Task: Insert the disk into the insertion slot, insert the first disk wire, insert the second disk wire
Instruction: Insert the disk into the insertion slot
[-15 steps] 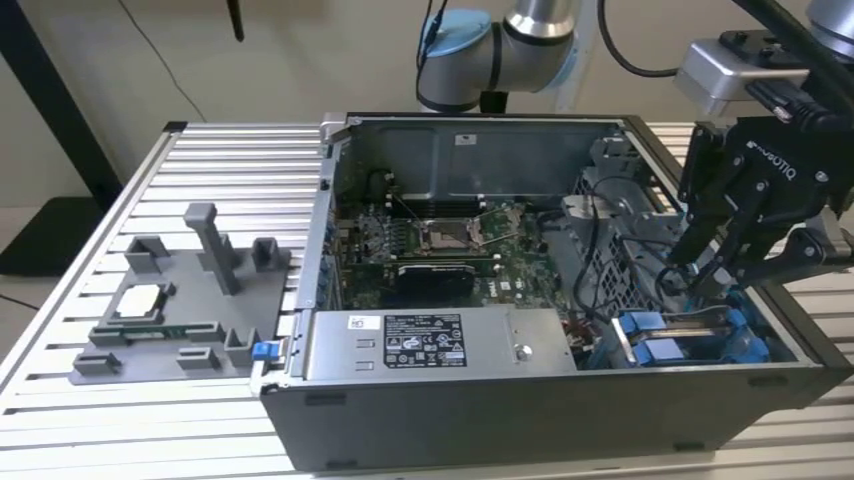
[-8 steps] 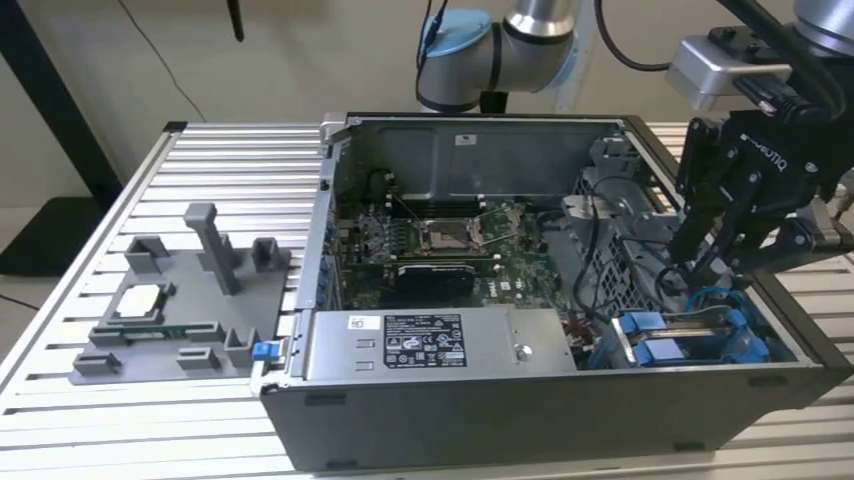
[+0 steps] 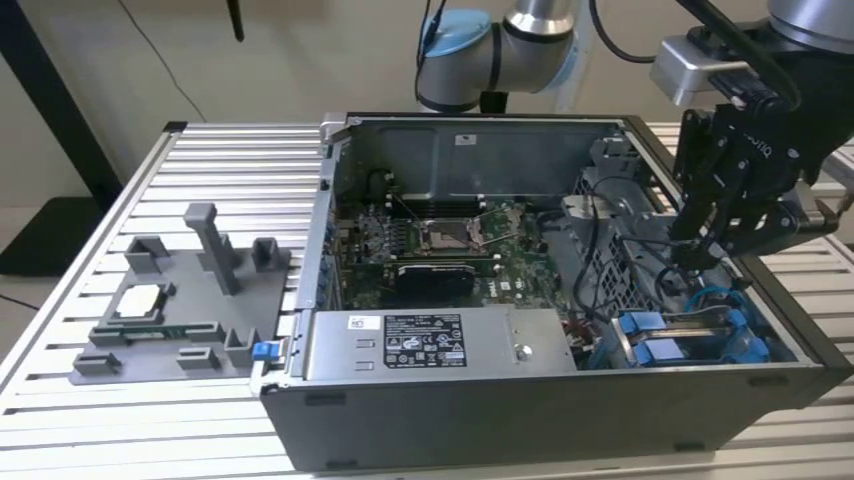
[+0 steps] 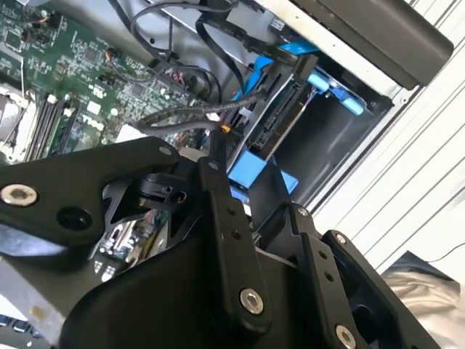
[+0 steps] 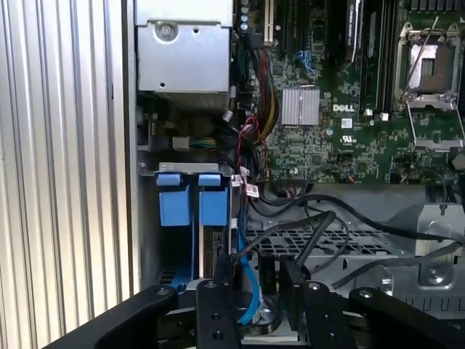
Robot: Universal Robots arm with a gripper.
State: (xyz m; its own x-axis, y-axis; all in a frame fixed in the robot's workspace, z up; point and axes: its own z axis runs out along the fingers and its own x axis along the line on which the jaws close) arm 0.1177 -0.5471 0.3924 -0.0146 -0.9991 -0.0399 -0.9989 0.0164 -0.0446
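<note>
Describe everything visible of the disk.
The disk sits low in a bay at a near corner of the open case, on the exterior view's right. A bright blue plastic carrier frames it, with two blue tabs side by side at one end. Its body is mostly hidden; a dark connector edge shows in the second wrist view. The hand hangs above it.

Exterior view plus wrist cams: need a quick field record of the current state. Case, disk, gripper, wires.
case: computer case, side open, on a slatted table
disk: disk in its blue carrier, sitting in the drive bay at the case corner on the exterior view's right
gripper: gripper reaching into the case beside that bay
wires: black wires run loose next to the gripper; cannot tell if any is plugged into the disk
other: power-supply box; grey fixture on the table
</note>
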